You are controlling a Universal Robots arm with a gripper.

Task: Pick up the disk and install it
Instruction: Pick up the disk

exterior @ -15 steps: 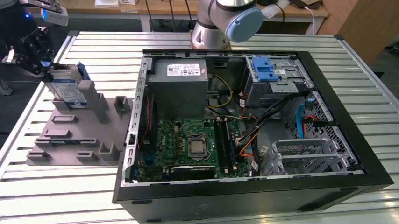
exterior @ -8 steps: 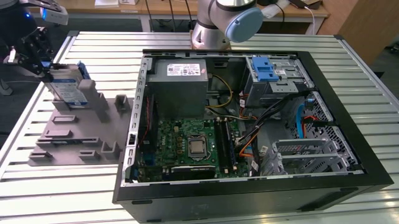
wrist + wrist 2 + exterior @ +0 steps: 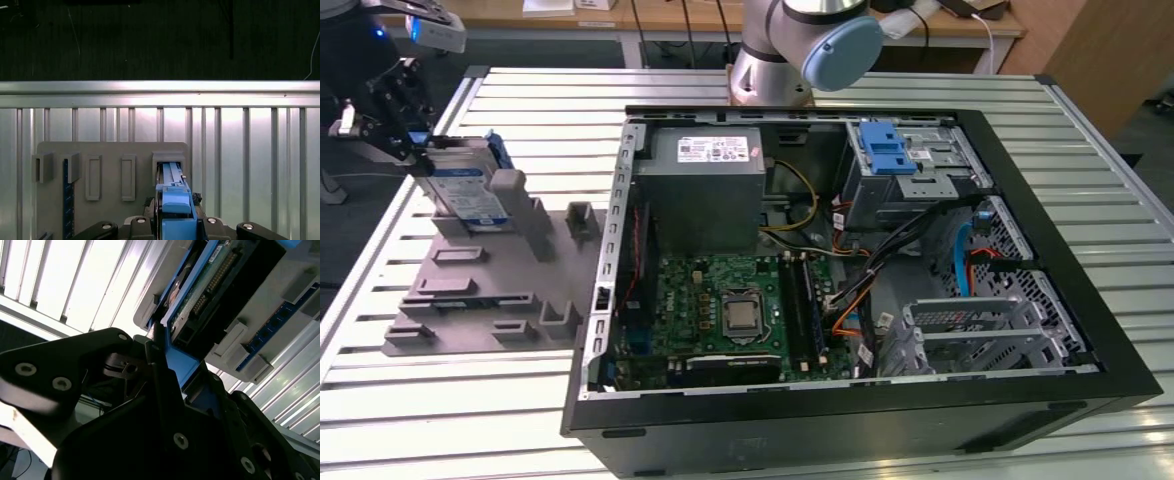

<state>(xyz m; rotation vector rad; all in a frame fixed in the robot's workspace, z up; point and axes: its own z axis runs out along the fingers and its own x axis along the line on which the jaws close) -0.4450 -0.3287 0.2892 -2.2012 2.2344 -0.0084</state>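
Observation:
The disk (image 3: 464,190) stands on edge in a slot of the grey holder block (image 3: 494,290), at the exterior view's left. Its white-and-blue label faces the front and a blue carrier frame runs round its edges. My gripper (image 3: 418,158) comes in from the far left and is shut on the disk's upper end. In the first wrist view the blue-framed disk (image 3: 172,175) runs from the holder's slot (image 3: 170,159) in between my fingers (image 3: 159,207). The second wrist view has my black fingers (image 3: 156,357) pressed against the blue frame (image 3: 177,365), with the disk's circuit side (image 3: 205,287) beyond.
An open computer case (image 3: 1067,300) lies flat to the right of the holder. Inside are a grey power supply (image 3: 707,185), a drive cage with a blue latch (image 3: 894,155), a motherboard (image 3: 734,310) and loose cables. The slatted metal table (image 3: 454,400) ends just beyond the holder.

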